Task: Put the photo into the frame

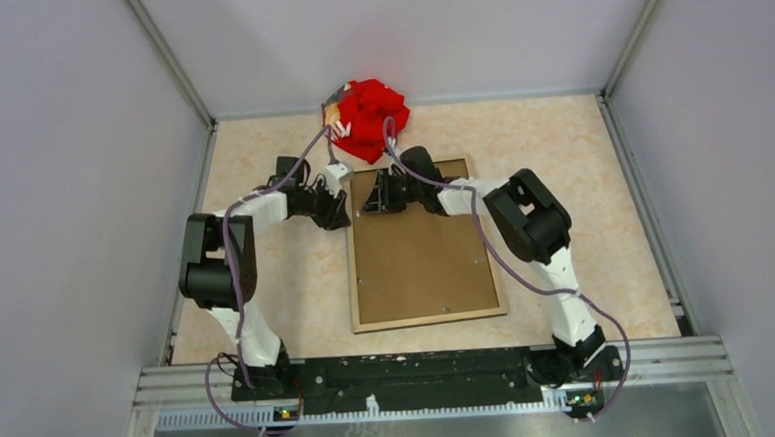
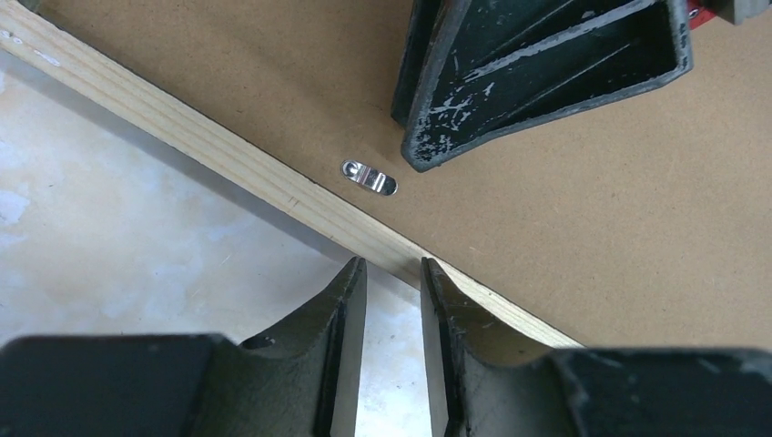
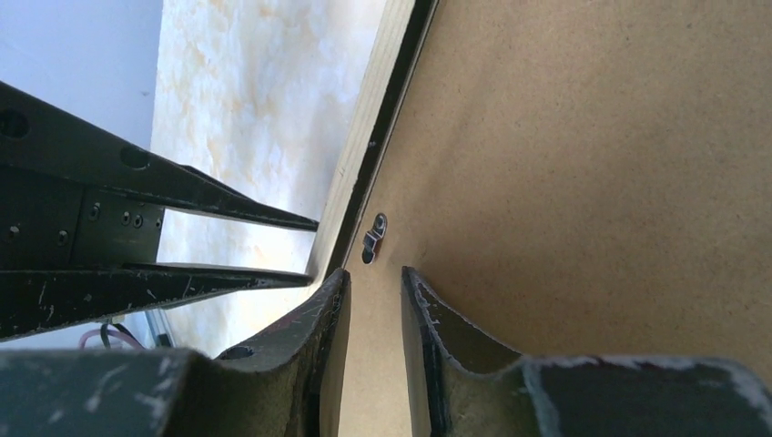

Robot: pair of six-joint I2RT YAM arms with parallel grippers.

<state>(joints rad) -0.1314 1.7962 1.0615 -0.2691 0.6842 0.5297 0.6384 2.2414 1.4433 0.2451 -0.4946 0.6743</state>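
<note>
On table (image 1: 287, 284) centre, btw the 2 arms: frame (image 1: 429, 319) lies flat, wood-coloured back up, long sides running away from the arm bases.
Photo (image 1: 421, 267): inside the frame, brown board back up; it fills the opening. Printed side is not visible.
Clip (image 2: 369, 177): small metal turn clip on the board, just beside the frame's left rim, near the far-left corner.
L gripper (image 2: 393, 273): on the outer side of the left rim, low over the table, tips at the wood rim. Touching it or not, cannot tell.
L jaws: narrow gap, nothing btw them.
R gripper (image 3: 375, 273): over the board at the far-left corner, tips just beside the clip.
R jaws: also slightly apart, nothing pinched; only board is seen thru the gap.
Both grippers: they face each other across the rim, close but apart.
Red cloth bundle (image 1: 368, 117): at far edge of table, beyond the frame's far side.
</note>
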